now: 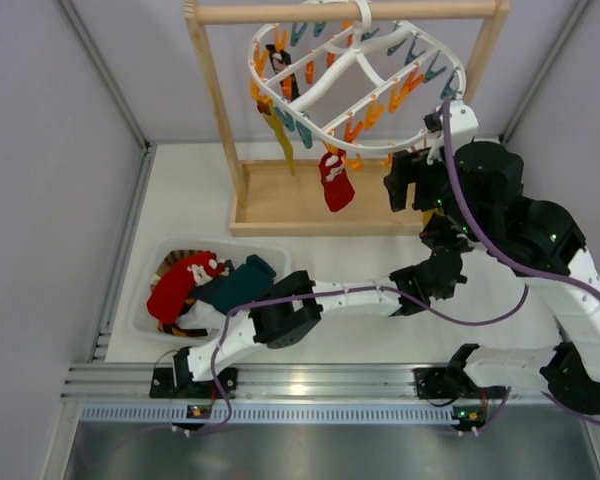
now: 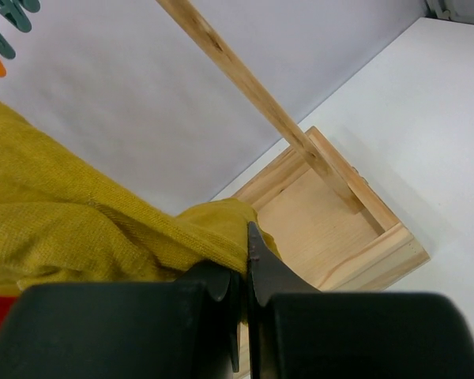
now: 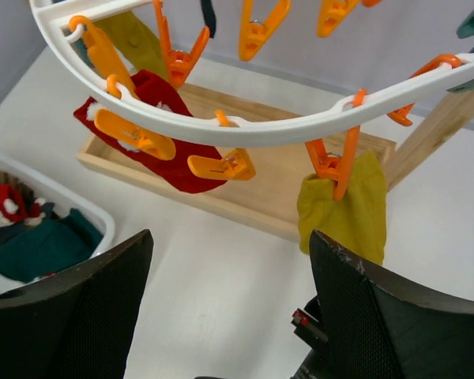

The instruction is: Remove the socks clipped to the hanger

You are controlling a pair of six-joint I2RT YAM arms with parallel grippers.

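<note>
The white hanger hangs from the wooden rack with orange and teal clips. A red sock and a mustard sock dangle from its left side. At the right, another mustard sock hangs from an orange clip. My left gripper is shut on that sock's lower edge; in the top view it is mostly hidden under the right arm. My right gripper is open just under the hanger's rim, near the clip, with nothing between its fingers.
A white bin at the front left holds red, teal and striped socks. The wooden rack's base tray lies under the hanger, with uprights on each side. Grey walls close in on the left and right.
</note>
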